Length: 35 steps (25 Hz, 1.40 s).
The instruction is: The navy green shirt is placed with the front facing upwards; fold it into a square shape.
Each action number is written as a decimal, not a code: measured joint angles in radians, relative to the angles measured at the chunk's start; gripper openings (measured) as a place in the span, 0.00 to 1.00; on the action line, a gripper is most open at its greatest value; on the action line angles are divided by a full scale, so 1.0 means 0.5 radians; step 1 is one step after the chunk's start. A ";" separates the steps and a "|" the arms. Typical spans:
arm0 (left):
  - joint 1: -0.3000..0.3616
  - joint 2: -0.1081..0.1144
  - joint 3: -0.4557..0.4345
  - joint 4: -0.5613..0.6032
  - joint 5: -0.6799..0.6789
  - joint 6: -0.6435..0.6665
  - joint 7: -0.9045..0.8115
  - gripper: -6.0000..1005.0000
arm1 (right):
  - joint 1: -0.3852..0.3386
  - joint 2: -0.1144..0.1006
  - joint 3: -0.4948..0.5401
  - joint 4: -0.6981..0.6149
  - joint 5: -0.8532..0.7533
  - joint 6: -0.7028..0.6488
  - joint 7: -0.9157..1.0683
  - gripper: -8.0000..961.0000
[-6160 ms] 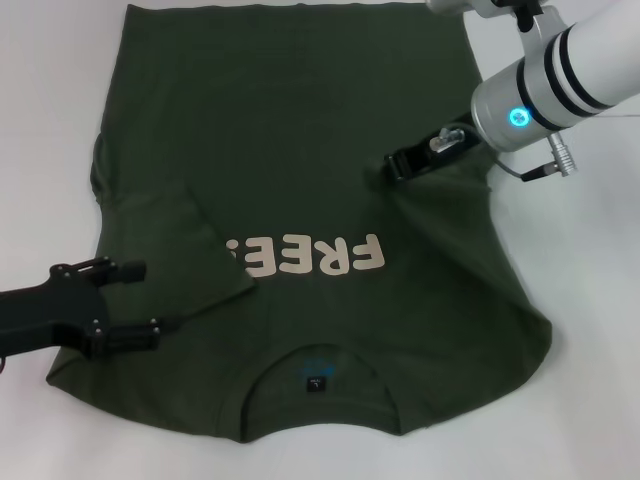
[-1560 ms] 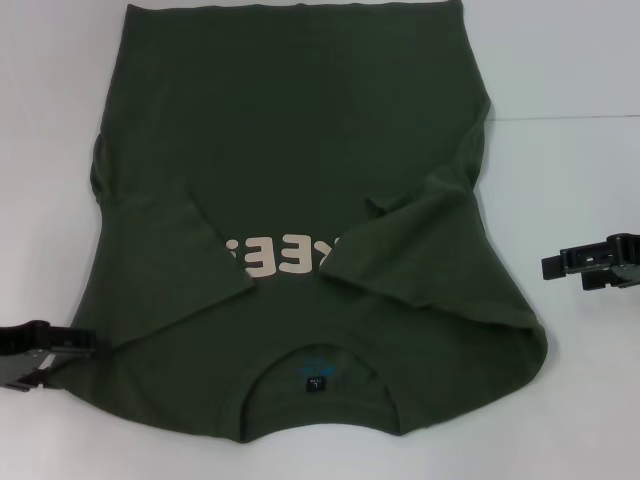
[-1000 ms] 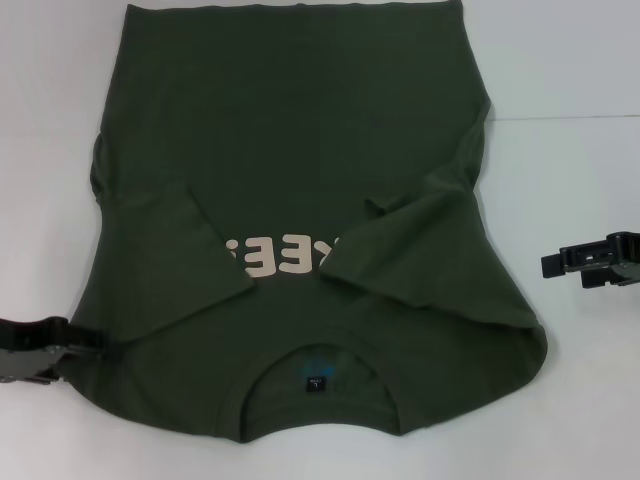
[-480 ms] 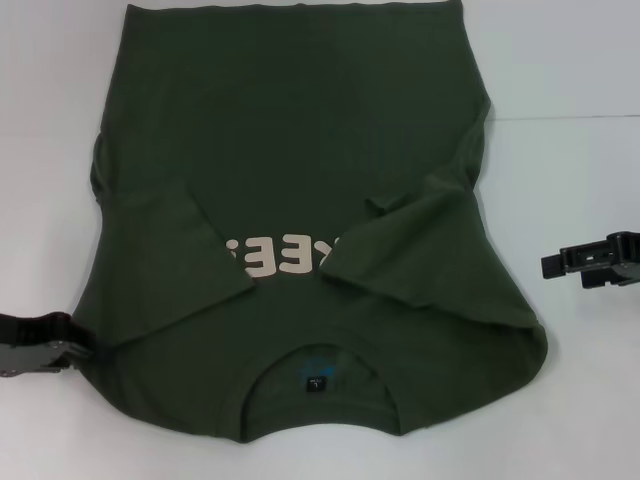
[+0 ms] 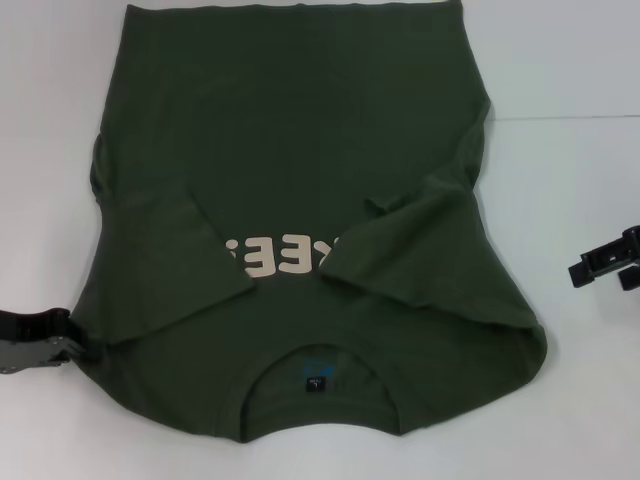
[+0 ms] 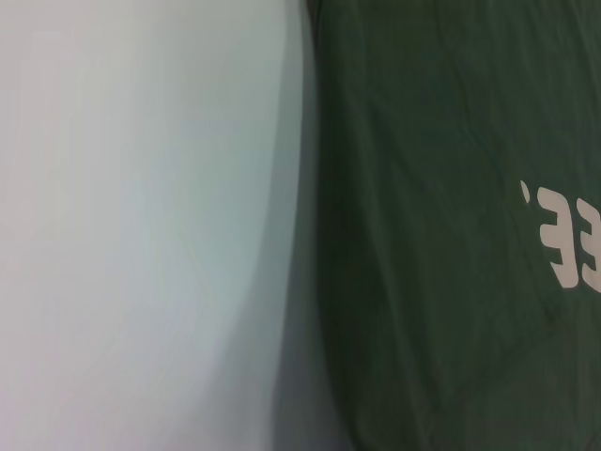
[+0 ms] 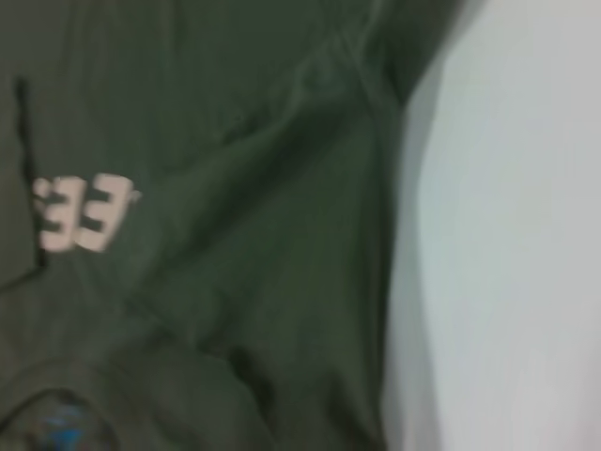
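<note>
Item: navy green shirt. It lies flat on a white table, collar toward the robot, hem at the far edge of the head view.

Edges and room: bare table runs down both sides of the shirt, a narrow strip on the robot's left and a wider one on its right. The shirt's left edge is fairly straight; the right edge bulges outward near the shoulder and rumples. The near edge, with the collar, leaves only a thin band of table before the frame ends.

Appearance: dark olive cotton. Both sleeves are folded inward over the chest, their tips covering the ends of the cream lettering, so only the middle characters show. Ribbed crew neck; a small dark label with blue print sits inside the collar.

Left gripper: low at the shirt's near-left edge, touching or just beside the fabric; its fingers are nearly together.

Right gripper: well clear of the shirt at the right margin, fingers apart, holding nothing.
</note>
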 joint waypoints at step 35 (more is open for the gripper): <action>-0.002 0.000 0.000 0.000 -0.040 -0.001 0.004 0.03 | 0.353 0.372 -0.382 0.109 -0.604 0.179 0.078 0.81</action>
